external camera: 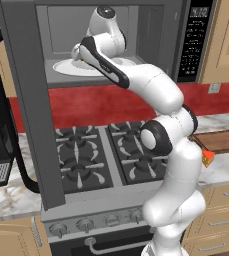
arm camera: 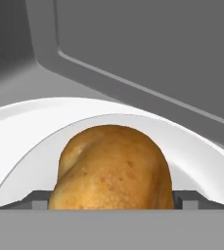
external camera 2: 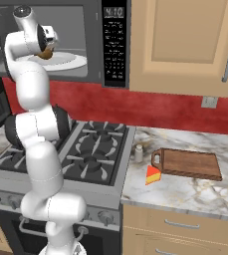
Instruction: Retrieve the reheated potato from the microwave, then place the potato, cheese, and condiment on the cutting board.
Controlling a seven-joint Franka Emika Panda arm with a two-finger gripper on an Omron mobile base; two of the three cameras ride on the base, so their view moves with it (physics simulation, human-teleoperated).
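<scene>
Pincer [arm camera: 111, 201] reaches into the open microwave [external camera 2: 114, 46] with its jaws set either side of the potato [arm camera: 111, 166]; whether they already press the skin or stand a shade clear I cannot tell, since each dark fingertip [arm camera: 37, 200] shows just at the potato's flank with no plain gap; so I judge the task to be at its very first step, the grasp, with nothing yet delivered. On the marble counter [external camera 2: 185, 193] to the right of the stove [external camera 2: 93, 149], the cheese [external camera 2: 153, 175] lies just off the near left corner of the cutting board [external camera 2: 190, 164], not on it; the condiment [external camera 2: 139, 153] stands upright a little further back, near the board's looped handle and likewise off it; the board itself carries nothing. Beyond, above the stove, the microwave's door [external camera: 31, 100] hangs swung wide to the left. All three items are therefore left to place, and the potato must first be lifted out. As to the potato and the pincer: in the hand view the potato sits between the two fingertips, roughly centred, its bulk rising above them; it rests on the white plate [arm camera: 25, 128], whose rim curves behind it; behind the plate stands the grey inner wall of the microwave.
</scene>
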